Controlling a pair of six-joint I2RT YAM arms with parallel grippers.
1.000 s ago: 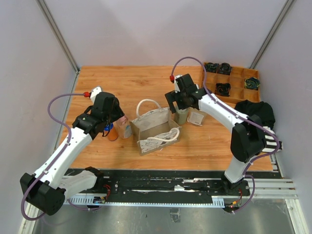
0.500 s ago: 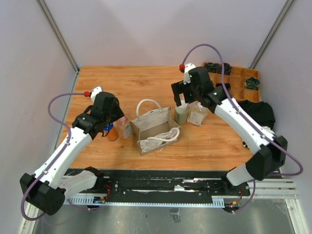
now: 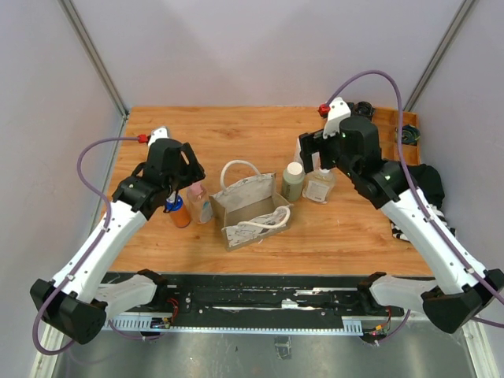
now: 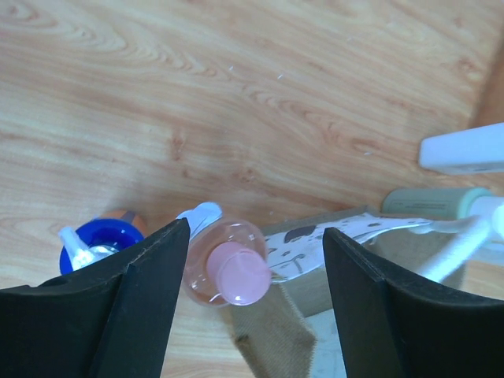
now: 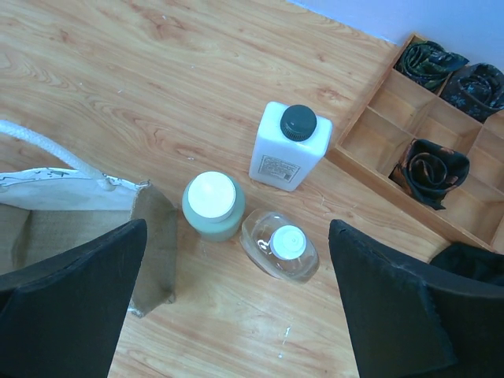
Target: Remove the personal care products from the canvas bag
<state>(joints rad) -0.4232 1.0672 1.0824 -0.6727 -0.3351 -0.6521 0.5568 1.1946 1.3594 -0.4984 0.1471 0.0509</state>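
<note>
The beige canvas bag (image 3: pixel 250 206) stands mid-table with its mouth up and a white rope handle lying inside. Just left of it stand a pink-capped bottle (image 3: pixel 197 200) and an orange bottle with a blue cap (image 3: pixel 178 213). My left gripper (image 3: pixel 183 182) hovers open over the pink-capped bottle (image 4: pixel 235 272), its jaws clear of it. Right of the bag stand a pale green bottle (image 5: pixel 212 205), a clear bottle (image 5: pixel 280 245) and a white bottle with a black cap (image 5: pixel 288 146). My right gripper (image 5: pixel 236 315) is wide open, high above them, holding nothing.
A brown wooden compartment tray (image 3: pixel 387 135) with black rolled bundles sits at the back right. A black-and-white cloth (image 3: pixel 421 183) lies in front of it, under my right arm. The bag's corner (image 4: pixel 287 331) lies below my left jaws.
My right arm has lifted up and back to the right, away from the pale green and clear bottles. My left jaws have spread wider over the pink-capped bottle.
</note>
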